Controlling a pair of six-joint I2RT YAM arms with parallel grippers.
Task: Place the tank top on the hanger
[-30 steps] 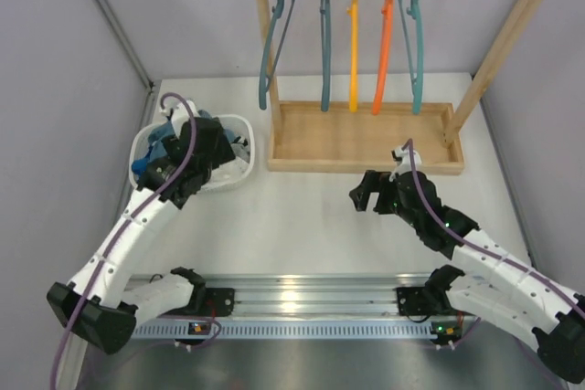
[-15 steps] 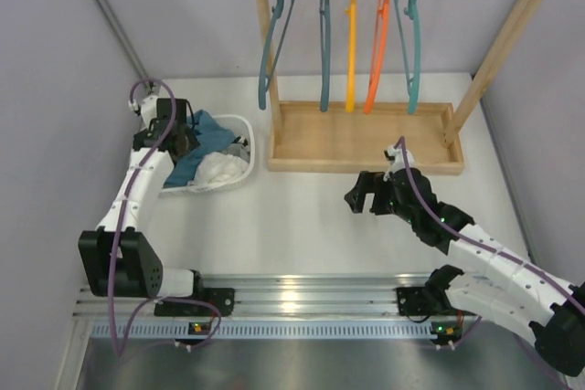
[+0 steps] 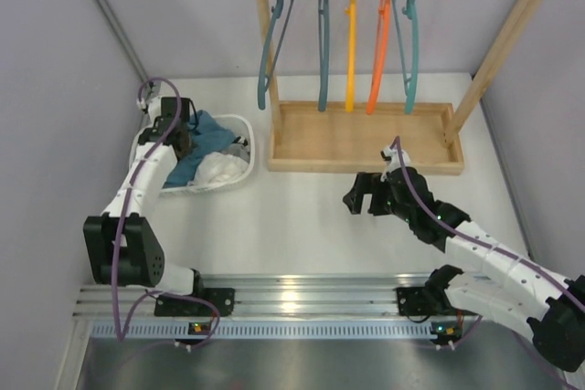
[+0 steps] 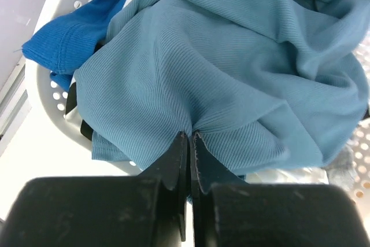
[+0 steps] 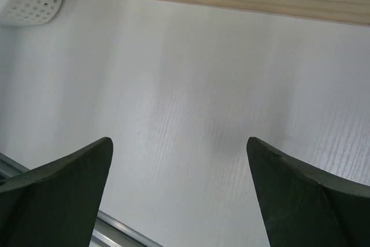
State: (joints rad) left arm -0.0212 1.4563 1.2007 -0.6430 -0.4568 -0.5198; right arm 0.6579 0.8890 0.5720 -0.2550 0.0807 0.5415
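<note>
The dusty teal tank top (image 4: 231,73) lies bunched in the white basket (image 3: 239,125) at the table's left; from above, the tank top (image 3: 207,136) spills over other clothes. My left gripper (image 4: 189,137) is shut on a pinched fold of that fabric, and in the top view the left gripper (image 3: 188,138) sits at the basket's far left side. The light teal-green hanger (image 3: 417,52) hangs rightmost on the wooden rail. My right gripper (image 5: 179,148) stands open over bare table, and from above the right gripper (image 3: 359,195) is in front of the rack.
A bright blue cloth (image 4: 63,39) and a white garment (image 3: 222,169) share the basket. The wooden rack (image 3: 366,139) holds slate-blue hangers (image 3: 268,43), a yellow one (image 3: 353,43) and an orange one (image 3: 379,43). Grey walls close in left and right.
My left arm swung from over the basket's middle to its far left side, and its jaws closed on the tank top. The right arm shifted only slightly.
</note>
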